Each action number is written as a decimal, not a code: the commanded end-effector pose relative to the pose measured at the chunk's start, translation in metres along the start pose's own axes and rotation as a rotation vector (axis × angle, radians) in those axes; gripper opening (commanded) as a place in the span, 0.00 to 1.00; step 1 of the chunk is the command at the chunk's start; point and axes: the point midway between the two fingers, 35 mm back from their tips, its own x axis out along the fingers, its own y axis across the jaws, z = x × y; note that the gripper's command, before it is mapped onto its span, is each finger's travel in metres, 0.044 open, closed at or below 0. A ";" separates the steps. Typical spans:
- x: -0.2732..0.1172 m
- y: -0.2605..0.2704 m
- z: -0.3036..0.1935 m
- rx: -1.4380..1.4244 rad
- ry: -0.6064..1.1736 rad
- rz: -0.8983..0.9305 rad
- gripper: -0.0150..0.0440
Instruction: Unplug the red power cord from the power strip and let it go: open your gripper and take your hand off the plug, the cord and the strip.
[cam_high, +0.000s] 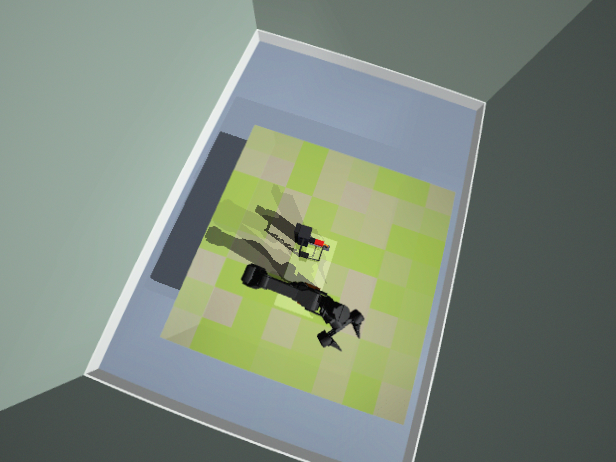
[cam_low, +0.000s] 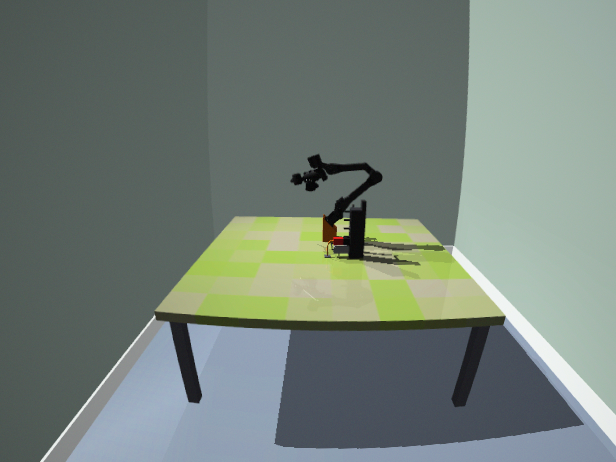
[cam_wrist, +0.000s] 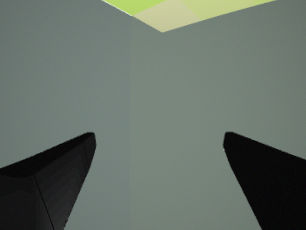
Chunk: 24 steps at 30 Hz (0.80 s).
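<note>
My hand (cam_high: 348, 336) hangs wide and holds nothing, high above the counter (cam_low: 240, 270), well apart from the red plug (cam_high: 319, 242).

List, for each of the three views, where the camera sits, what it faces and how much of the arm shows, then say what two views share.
Top: high overhead, tilted, looking down on the checkered table; whole arm with open gripper, power strip and red plug.
Exterior: in the room, above and in front of the table's front edge, facing the arm and back wall; the whole arm shows.
Wrist: on the arm, facing a grey wall and a table corner; only two spread fingers show, nothing between them.
Shared: top and exterior both show arm, strip and plug.
</note>
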 end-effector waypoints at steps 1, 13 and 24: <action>-0.001 -0.002 0.000 0.011 -0.002 -0.007 0.89; -0.058 -0.126 0.052 0.713 -0.383 -0.271 0.53; -0.115 -0.177 0.117 1.125 -0.747 -0.102 0.53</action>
